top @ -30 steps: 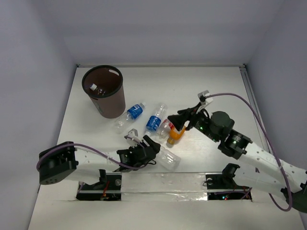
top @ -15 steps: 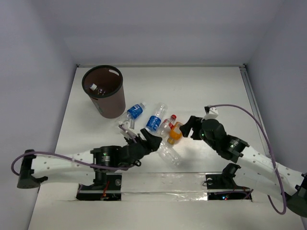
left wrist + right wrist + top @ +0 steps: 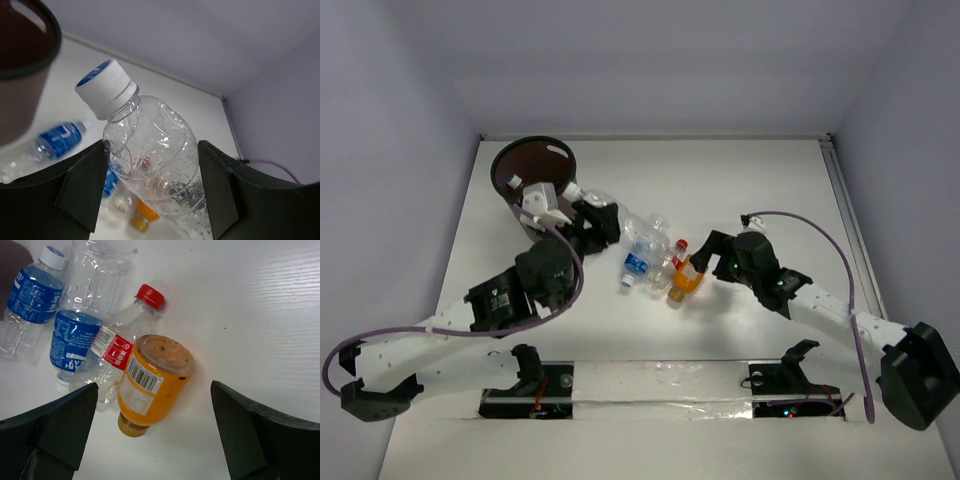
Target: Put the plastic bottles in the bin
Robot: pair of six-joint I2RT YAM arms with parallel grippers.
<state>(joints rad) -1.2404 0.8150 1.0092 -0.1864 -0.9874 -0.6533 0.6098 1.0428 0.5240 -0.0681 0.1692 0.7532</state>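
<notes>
Bearing it all, desk (image 3: 770, 180): white; the loose bottles lie in a cluster at its middle, well apart from both arm bases.
Bin (image 3: 535, 141): dark brown, upright at the far left. Something small and white shows inside it, likely a bottle already dropped in.
Left arm (image 3: 510, 295): a second ago it lay low along the near edge; now it has swung up and across to the bin's right side.
Left gripper (image 3: 594, 214): clenched on a clear bottle (image 3: 155, 150), a finger on either side of its body.
Clear bottle: lifted off the desk, cap pointing at the bin and just beside the rim, not yet over the opening. A short reach further should allow a drop.
Right gripper (image 3: 705, 258): released, fingers spread wide. A second ago it sat right over the orange bottle (image 3: 152, 377); now it is still there.
Orange bottle: lying on the desk, base toward the right gripper, touching the red-capped bottle (image 3: 117, 350).
Blue-labelled bottles (image 3: 72, 340): two, lying beside the red-capped one.
</notes>
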